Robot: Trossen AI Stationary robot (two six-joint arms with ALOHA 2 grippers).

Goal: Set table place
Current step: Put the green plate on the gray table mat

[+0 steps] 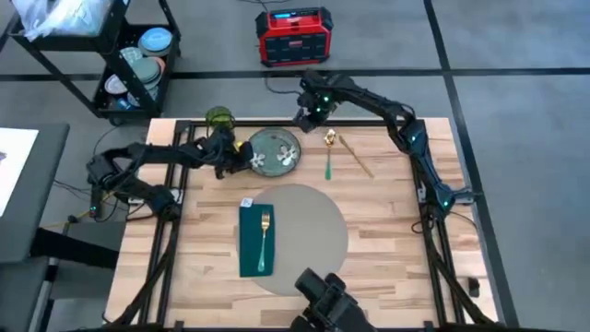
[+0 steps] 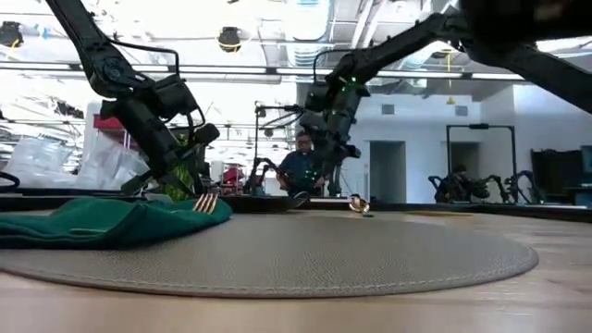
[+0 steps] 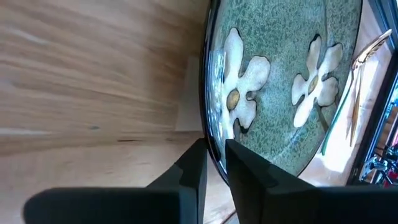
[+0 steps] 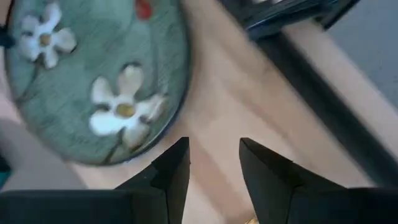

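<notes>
Plate rim between the left jaws

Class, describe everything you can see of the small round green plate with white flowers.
The small round green plate looks like speckled glazed ceramic with a dark rim and white flowers with yellowish centres. It lies on the light wooden table, beyond the grey-beige placemat. The left gripper straddles its rim; the right gripper hovers open beside it.
</notes>
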